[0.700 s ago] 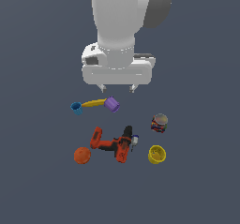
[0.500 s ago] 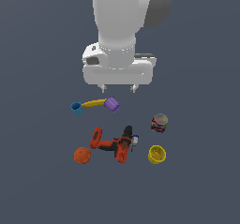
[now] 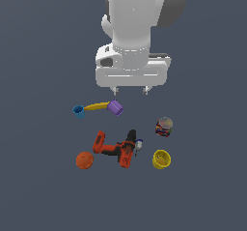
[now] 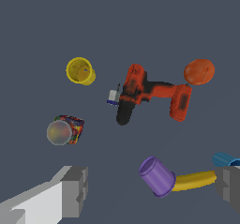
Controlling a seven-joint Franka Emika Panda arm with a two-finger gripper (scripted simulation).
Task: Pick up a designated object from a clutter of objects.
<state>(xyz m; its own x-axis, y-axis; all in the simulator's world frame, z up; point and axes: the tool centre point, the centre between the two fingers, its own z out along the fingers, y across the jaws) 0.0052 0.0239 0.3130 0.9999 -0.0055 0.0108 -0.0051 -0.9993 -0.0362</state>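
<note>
The designated object, a smooth orange-red ball [image 3: 84, 160] [image 4: 199, 71], lies on the dark floor just off the drill's battery end, toward the exterior view's left. The clutter of objects around it holds a red-black drill [image 3: 117, 148] [image 4: 149, 93], a yellow cup [image 3: 161, 159] [image 4: 80, 70], a printed can [image 3: 164, 126] [image 4: 65, 130], a purple cup [image 3: 115, 108] [image 4: 157, 176], a banana [image 3: 97, 106] [image 4: 194, 180] and a blue cup [image 3: 78, 111] [image 4: 226, 160]. My gripper [image 3: 130, 90] [image 4: 152, 190] hangs open high above the purple cup, far from the ball, holding nothing.
The white arm body [image 3: 140, 27] fills the upper middle of the exterior view. The drill lies between the ball and the yellow cup. Dark bare floor surrounds the group on all sides.
The gripper has moved to the right in the exterior view, and none of the objects has shifted.
</note>
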